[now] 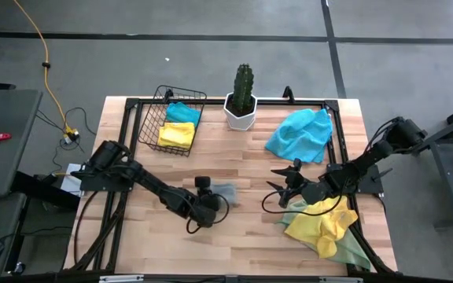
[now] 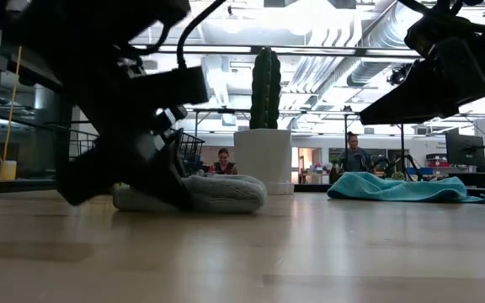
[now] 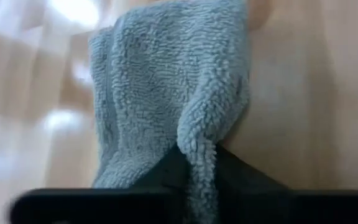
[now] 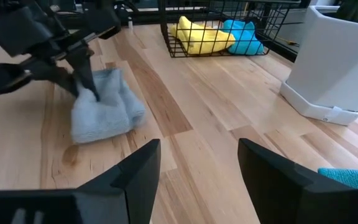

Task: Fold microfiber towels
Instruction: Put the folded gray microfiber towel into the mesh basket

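Observation:
A folded grey microfiber towel (image 1: 226, 191) lies on the wooden table near its middle. My left gripper (image 1: 212, 202) comes from the table's left and is shut on the towel's near-left end. My right gripper (image 1: 283, 182) hovers open to the towel's right, with nothing between its fingers (image 4: 145, 165). A turquoise towel (image 1: 301, 134) lies crumpled at the far right. A yellow towel (image 1: 325, 220) lies over a pale green one (image 1: 352, 250) at the near right. In the wire basket (image 1: 152, 126) sit a folded blue towel (image 1: 183, 112) and a folded yellow towel (image 1: 176, 135). My left gripper pinches a raised ridge of the grey towel (image 3: 197, 158) between its two fingers, at the bundle's end nearest the arm (image 4: 95, 93). The fingers (image 3: 244, 183) slant down from the table's near left. The towel lies folded in several layers on the table.
A cactus in a white pot (image 1: 241, 110) stands at the far edge, between the basket and the turquoise towel. A black frame (image 1: 336, 134) runs around the table. Bare wood (image 1: 242, 240) lies in front of the grey towel. People show in the room beyond.

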